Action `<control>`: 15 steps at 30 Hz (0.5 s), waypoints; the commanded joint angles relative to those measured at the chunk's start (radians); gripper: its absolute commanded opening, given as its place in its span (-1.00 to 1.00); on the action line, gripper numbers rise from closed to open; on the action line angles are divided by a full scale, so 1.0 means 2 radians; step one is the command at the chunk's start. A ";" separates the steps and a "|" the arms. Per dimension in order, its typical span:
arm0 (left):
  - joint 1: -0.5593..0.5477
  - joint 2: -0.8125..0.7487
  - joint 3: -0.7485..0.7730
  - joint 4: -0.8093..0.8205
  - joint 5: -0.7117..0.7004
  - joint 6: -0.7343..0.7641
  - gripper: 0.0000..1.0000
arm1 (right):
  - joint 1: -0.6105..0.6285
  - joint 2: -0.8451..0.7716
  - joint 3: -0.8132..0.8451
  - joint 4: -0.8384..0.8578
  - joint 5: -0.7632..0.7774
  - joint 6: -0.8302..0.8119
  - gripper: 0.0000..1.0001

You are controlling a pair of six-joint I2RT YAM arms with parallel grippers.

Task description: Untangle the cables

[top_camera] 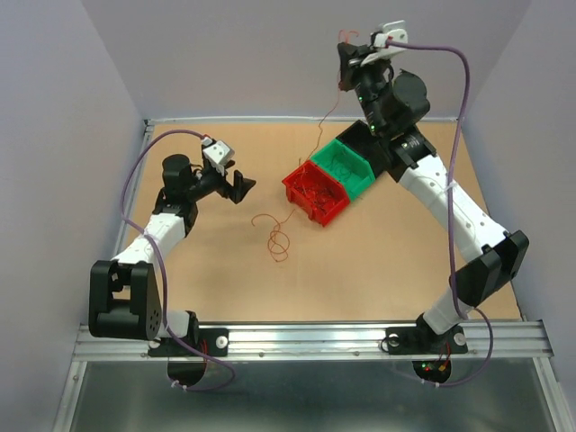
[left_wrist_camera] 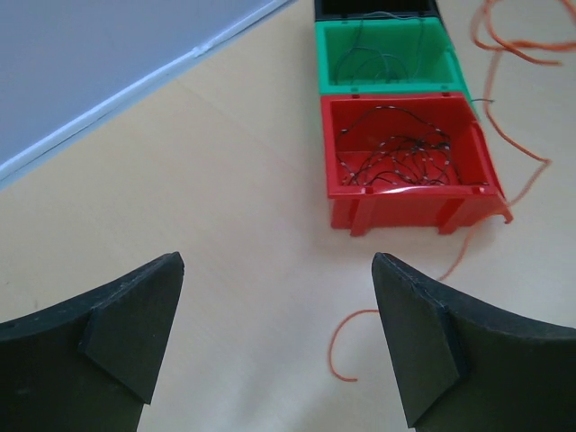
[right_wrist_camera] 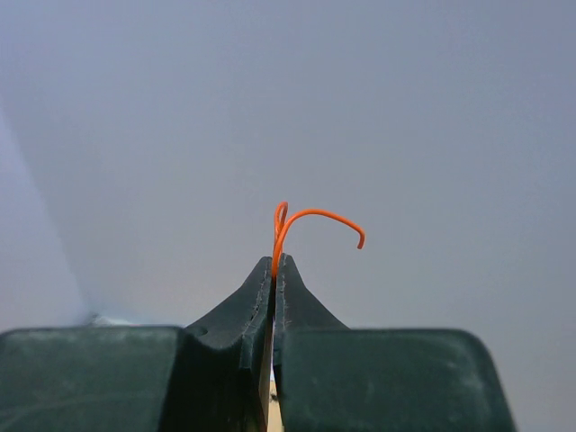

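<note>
My right gripper (top_camera: pixel 344 61) is raised high at the back, shut on a thin orange cable (right_wrist_camera: pixel 301 220) whose ends curl out above the fingertips. The cable (top_camera: pixel 322 117) hangs down from it toward the bins. More orange cable (top_camera: pixel 274 236) lies curled on the table in front of the red bin (top_camera: pixel 315 191). In the left wrist view the red bin (left_wrist_camera: pixel 405 193) holds a tangle of thin black cables (left_wrist_camera: pixel 400 157), and orange cable (left_wrist_camera: pixel 342 346) lies near my right finger. My left gripper (top_camera: pixel 241 186) is open and empty, low over the table left of the bins.
A green bin (top_camera: pixel 349 166) stands behind the red one, with thin dark wires in it (left_wrist_camera: pixel 378 58). A black bin (left_wrist_camera: pixel 373 7) shows at the far end of the row. Grey walls enclose the table on three sides.
</note>
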 commanded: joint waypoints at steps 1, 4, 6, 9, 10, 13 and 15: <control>-0.007 0.003 -0.005 0.027 0.102 0.012 0.95 | -0.042 0.013 0.047 0.000 -0.010 0.065 -0.99; -0.032 0.027 -0.005 0.027 0.099 0.023 0.95 | -0.049 0.016 0.045 0.000 -0.029 0.071 -0.99; -0.047 0.047 -0.003 0.021 0.099 0.031 0.95 | -0.050 0.012 0.038 0.001 -0.039 0.076 -0.99; -0.072 0.064 0.006 0.001 0.099 0.049 0.95 | -0.050 0.006 0.024 0.010 -0.045 0.079 -0.99; -0.078 0.068 0.008 -0.003 0.097 0.053 0.95 | -0.050 0.005 0.022 0.011 -0.045 0.077 -0.99; -0.102 0.073 0.017 -0.022 0.091 0.069 0.93 | -0.050 -0.002 0.011 0.016 -0.040 0.067 -0.99; -0.118 0.075 0.017 -0.023 0.087 0.072 0.91 | -0.050 -0.003 0.008 0.018 -0.037 0.060 -0.99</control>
